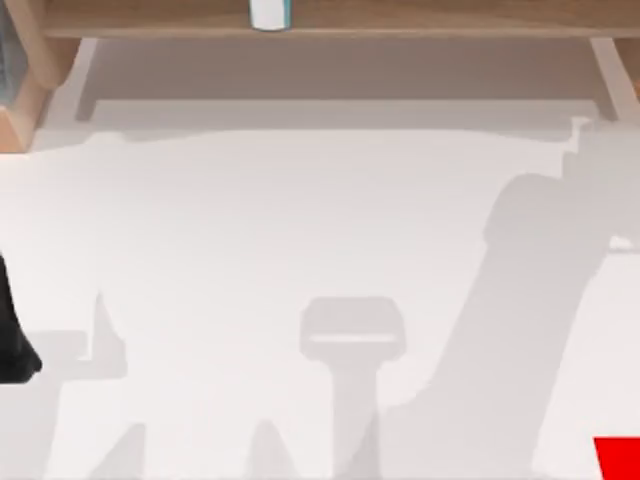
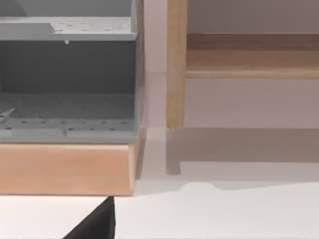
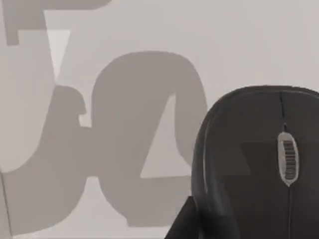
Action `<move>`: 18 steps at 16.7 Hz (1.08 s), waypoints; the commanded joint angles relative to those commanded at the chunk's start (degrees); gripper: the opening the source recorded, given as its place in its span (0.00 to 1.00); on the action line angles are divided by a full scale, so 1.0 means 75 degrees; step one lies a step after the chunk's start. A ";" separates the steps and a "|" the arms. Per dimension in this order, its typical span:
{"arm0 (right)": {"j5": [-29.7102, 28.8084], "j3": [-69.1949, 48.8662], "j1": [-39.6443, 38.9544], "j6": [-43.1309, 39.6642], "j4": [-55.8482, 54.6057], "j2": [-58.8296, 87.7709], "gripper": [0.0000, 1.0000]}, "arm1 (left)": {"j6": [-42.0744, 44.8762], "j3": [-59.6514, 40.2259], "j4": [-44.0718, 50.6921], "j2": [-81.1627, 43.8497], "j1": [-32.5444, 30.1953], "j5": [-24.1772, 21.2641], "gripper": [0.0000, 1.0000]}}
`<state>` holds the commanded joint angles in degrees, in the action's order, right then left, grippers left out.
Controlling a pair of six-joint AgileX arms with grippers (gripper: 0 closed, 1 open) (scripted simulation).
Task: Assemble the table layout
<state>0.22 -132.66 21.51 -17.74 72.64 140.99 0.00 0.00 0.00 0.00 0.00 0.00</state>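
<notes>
The white table (image 1: 300, 220) spreads across the top view, crossed by grey arm shadows. A black computer mouse (image 3: 259, 164) with a grey scroll wheel lies on the table (image 3: 99, 59) close under my right wrist camera. A dark part of my right gripper (image 3: 183, 221) shows beside the mouse's edge. My left arm (image 1: 14, 335) is a black shape at the table's left edge. In the left wrist view a black wedge of my left gripper (image 2: 94, 225) sits low over the table (image 2: 224, 214), in front of the shelf's corner.
A light wooden shelf frame (image 1: 420, 25) runs along the back, with a white and blue cylinder (image 1: 268, 12) on it. A grey perforated rack (image 2: 67, 84) rests on a wooden base (image 2: 65, 169) beside a wooden post (image 2: 176, 64). A red object (image 1: 620, 458) lies at the front right corner.
</notes>
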 joint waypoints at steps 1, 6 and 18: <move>-0.0034 0.0208 -0.0041 0.0056 -0.0050 -0.0343 0.00 | 0.0000 0.0000 0.0000 0.0000 0.0000 0.0000 1.00; -0.0160 0.1663 -0.0596 0.0523 -0.0553 -0.2375 0.00 | 0.0000 0.0000 0.0000 0.0000 0.0000 0.0000 1.00; -0.0441 0.8217 -0.2898 0.2484 -0.1726 -0.7587 0.00 | 0.0000 0.0000 0.0000 0.0000 0.0000 0.0000 1.00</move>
<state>-3.08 -71.03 -0.23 0.89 59.70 84.09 0.00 0.00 0.00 0.00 0.00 0.00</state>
